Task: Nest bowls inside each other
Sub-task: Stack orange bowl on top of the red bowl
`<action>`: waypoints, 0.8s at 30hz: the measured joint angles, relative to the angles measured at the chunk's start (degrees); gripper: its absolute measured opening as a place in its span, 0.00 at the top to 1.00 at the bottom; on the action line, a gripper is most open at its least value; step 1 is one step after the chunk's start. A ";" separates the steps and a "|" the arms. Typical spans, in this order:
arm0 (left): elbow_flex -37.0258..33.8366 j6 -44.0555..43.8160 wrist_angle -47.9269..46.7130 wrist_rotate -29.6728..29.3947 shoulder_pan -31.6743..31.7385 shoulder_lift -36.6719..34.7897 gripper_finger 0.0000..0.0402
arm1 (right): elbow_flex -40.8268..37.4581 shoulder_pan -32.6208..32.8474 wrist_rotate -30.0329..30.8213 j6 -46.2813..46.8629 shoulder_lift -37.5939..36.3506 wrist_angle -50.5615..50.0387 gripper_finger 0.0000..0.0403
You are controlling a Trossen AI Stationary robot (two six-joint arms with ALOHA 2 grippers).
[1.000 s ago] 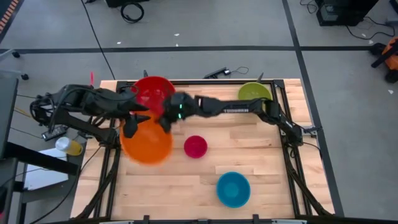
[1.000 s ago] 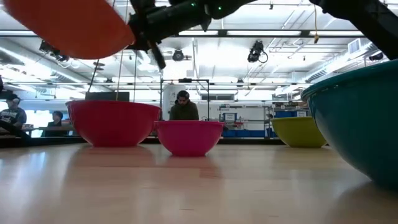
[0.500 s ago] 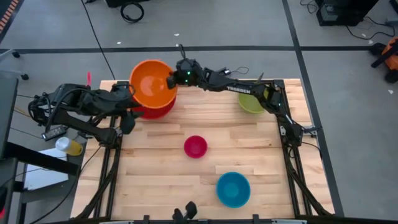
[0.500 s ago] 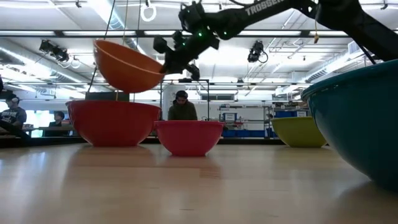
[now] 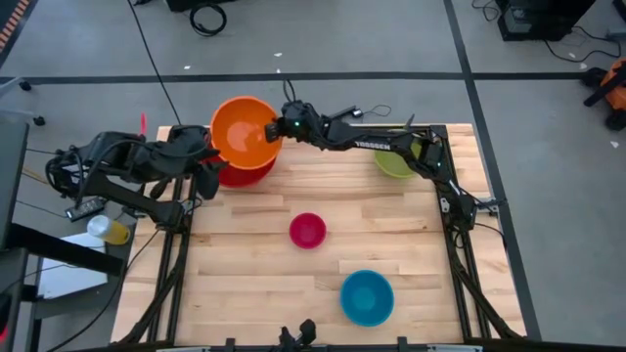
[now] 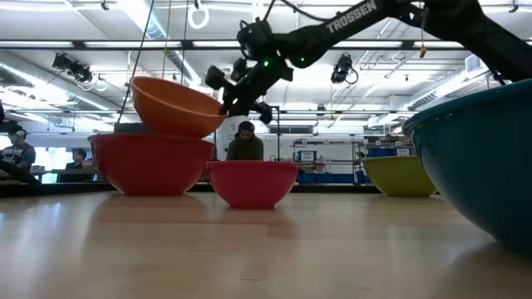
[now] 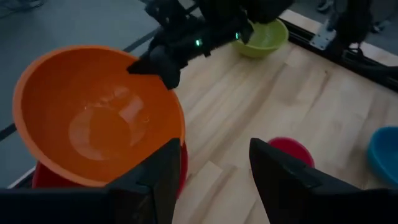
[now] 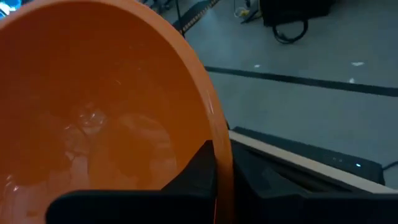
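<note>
The orange bowl (image 5: 245, 132) sits tilted in the red bowl (image 5: 240, 176) at the table's far left, its left rim higher in the low view. My right gripper (image 5: 275, 127) is shut on the orange bowl's right side. My left gripper (image 7: 214, 180) stands open just left of and nearer than the two bowls, with nothing between its fingers. The pink bowl (image 5: 307, 231) rests on its base mid-table. The blue bowl (image 5: 367, 297) stands near the front edge and the lime green bowl (image 5: 396, 156) at the far right. My right gripper pinches the orange bowl's rim (image 8: 221, 155) on its right side, one finger (image 8: 193, 177) inside the bowl and one outside. The fingers come slanting down from the table's right. The bowl hangs tilted, its underside (image 6: 170, 129) down inside the red bowl (image 6: 152, 164).
The right arm (image 5: 372, 145) stretches across the far part of the table above the green bowl. Bare wood lies between the pink bowl and the table's left and right edges. A person shows in the room behind the table.
My right gripper has carried the orange bowl from over the table's left middle toward the far edge, then lowered it. The bowl hung clear before and now sits tilted in the red bowl. My left gripper has turned at the wrist, staying open.
</note>
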 joint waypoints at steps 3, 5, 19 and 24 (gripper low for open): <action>0.00 -0.47 0.04 -0.82 0.00 0.90 0.52 | 1.01 0.03 -1.60 -0.10 2.26 -0.42 0.92; -0.02 -0.81 0.03 -0.93 0.00 1.49 0.52 | 1.35 0.10 -2.83 0.09 3.38 -0.87 0.92; -0.02 -3.03 -0.41 -0.76 -0.07 6.22 0.52 | 1.61 0.00 -10.84 -3.15 3.62 0.33 0.73; -0.04 -3.48 -0.72 -0.76 -0.07 6.87 0.52 | 1.61 -0.56 -14.87 1.18 0.74 -5.23 0.55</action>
